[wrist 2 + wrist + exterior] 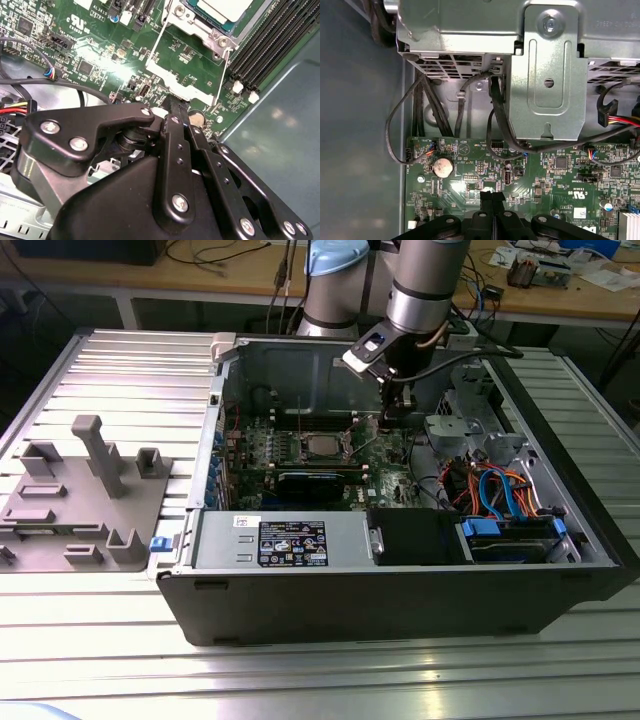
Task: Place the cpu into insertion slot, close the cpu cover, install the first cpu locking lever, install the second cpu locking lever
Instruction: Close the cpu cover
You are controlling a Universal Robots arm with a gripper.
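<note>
Now, gripper (392,416): upper centre of the exterior view, reaching down into the open computer case (400,590). The black fingers (489,200) are pressed together with no gap.
cpu (320,447): seated flat in the insertion slot (300,448), silver-grey top showing. It is near the gripper but apart from it, toward the exterior view's left and a little lower.
cpu cover (172,81): in the second wrist view, swung open off the slot, between the cpu (225,7) and the gripper (176,107).
fingertips vs cover: tips sit right at the cover's outer edge; cannot tell whether they touch it.
wire rods (157,42): thin, one along each side of the open cover.
green circuit board (470,170): below the fingertips in the first wrist view, coin cell (442,166) nearby.
</note>
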